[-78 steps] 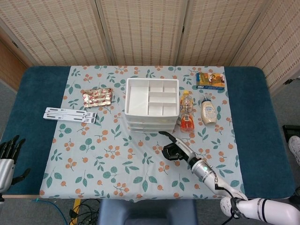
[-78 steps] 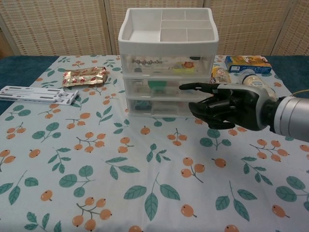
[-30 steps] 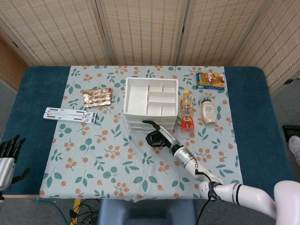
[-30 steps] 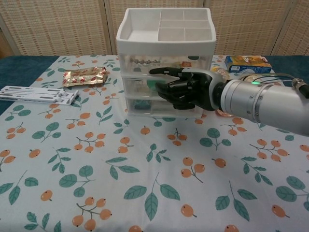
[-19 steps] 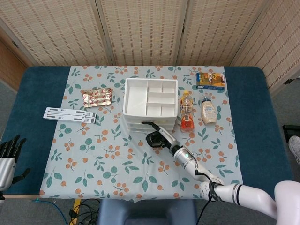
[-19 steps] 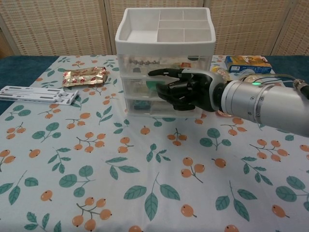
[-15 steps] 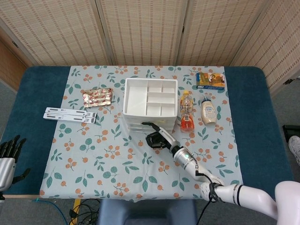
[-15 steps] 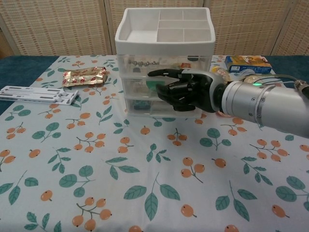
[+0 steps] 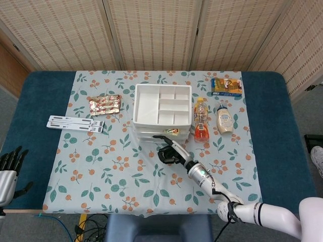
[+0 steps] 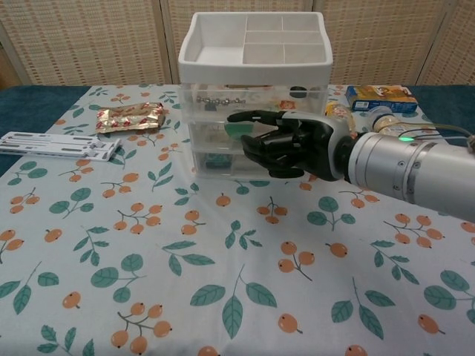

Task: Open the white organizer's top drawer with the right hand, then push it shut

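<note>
Right hand (image 10: 291, 144) is at the front of the white organizer (image 9: 162, 104), fingers (image 10: 249, 116) hooked onto the top drawer (image 10: 249, 99) front, the rest curled below against the lower drawers. I read it as gripping the drawer edge. From the head view the top drawer (image 9: 164, 132) sits pulled out a little past the organizer's front, and I can see small items inside it. Organizer stands mid-table on the floral tablecloth (image 9: 126, 171), its divided top tray open to the camera.

Left hand (image 9: 9, 171) hangs at the near left table corner, fingers apart, holding nothing, well apart from everything.

Just right of the organizer: an orange drink bottle (image 9: 201, 121) lying down, then a white squeeze bottle (image 9: 224, 120) beside it. A blue and yellow box (image 9: 226, 85) lies behind them. Left of the organizer: a foil snack packet (image 9: 104, 104), and further left two white strips (image 9: 75, 123) lying side by side.
</note>
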Tool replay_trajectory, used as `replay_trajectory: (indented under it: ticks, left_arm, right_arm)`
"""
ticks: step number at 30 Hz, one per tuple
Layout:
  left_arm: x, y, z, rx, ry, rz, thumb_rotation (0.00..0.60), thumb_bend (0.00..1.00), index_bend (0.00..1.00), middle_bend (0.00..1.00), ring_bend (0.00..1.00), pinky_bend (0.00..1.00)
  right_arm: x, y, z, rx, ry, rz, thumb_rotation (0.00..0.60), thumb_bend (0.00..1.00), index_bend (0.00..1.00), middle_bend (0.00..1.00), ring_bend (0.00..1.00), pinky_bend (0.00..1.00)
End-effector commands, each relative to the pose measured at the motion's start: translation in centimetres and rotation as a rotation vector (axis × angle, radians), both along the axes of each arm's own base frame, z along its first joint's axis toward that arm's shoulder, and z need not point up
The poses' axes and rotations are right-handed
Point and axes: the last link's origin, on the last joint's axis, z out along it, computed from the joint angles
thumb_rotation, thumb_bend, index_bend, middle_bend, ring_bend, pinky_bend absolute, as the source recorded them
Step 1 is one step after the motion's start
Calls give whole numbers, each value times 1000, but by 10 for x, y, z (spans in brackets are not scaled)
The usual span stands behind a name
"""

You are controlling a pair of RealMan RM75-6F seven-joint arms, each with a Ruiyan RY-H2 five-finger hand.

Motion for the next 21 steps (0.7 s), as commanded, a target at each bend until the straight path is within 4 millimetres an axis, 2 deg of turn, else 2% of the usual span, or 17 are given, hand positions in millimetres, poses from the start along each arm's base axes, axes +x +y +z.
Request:
replay_trajectory:
  ticks: [1, 9, 17, 21]
  left_arm:
    - [0, 0, -1, -4, -2, 0, 600, 214, 72, 19, 74, 79]
    - [0, 1, -3, -11, -7, -5, 600, 214, 72, 19, 74, 79]
    - [3, 2, -5, -13, -15, -22, 600, 214, 72, 18, 74, 79]
    - [2, 2, -5, -14, -17, -19, 600, 214, 72, 19, 74, 79]
  right_arm:
    - [-2, 2, 1, -1, 1, -2, 600, 568, 195, 776, 885, 986]
    - [-12, 12, 4, -3, 12, -5, 600, 579, 115, 776, 885, 986]
    - [-18, 21, 6, 0, 34, 7, 600, 588, 106, 776, 886, 987]
    - [-19, 33, 16, -10, 81, 71, 600, 589, 102, 776, 886, 986]
